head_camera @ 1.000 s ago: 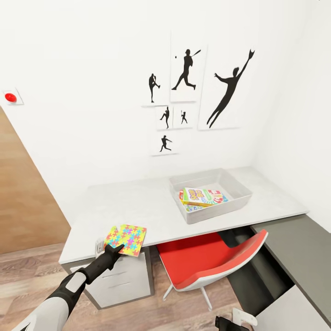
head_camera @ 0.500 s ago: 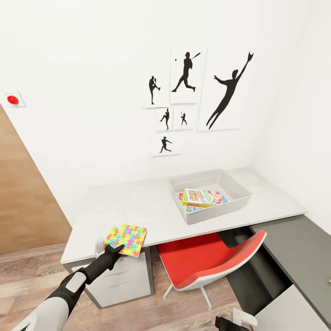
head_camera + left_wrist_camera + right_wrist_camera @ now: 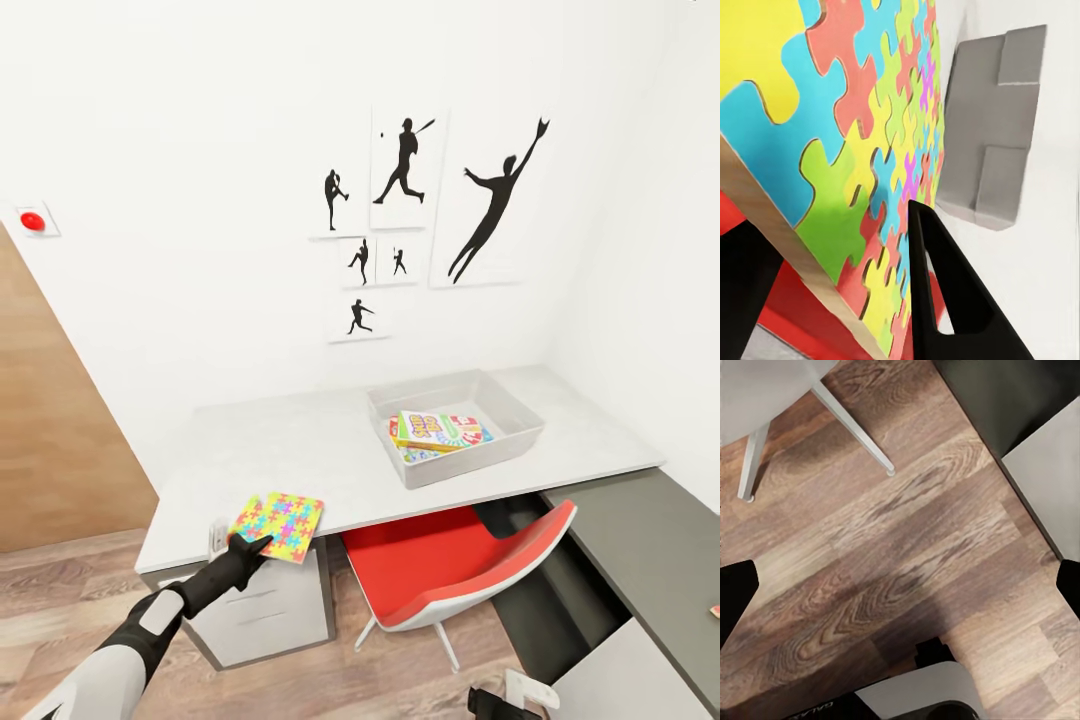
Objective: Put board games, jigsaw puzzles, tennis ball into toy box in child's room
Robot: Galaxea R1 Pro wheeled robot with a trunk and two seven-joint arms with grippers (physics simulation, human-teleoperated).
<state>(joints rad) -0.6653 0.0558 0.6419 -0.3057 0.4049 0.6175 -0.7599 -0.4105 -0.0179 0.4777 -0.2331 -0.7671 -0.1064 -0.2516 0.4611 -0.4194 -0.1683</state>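
The puzzle (image 3: pixel 277 524) lies at the table's (image 3: pixel 300 450) front left corner, overhanging the front edge, with the left gripper (image 3: pixel 246 548) at its near edge. The toy box (image 3: pixel 455 425) sits toward the right, game boxes (image 3: pixel 438 431) inside it. The chair (image 3: pixel 460 570) stands under the front edge, below the box.

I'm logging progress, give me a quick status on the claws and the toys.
Left claw on jigsaw puzzle at table edge. Right claw low, open, empty. Toy box holds board games. Path clear.
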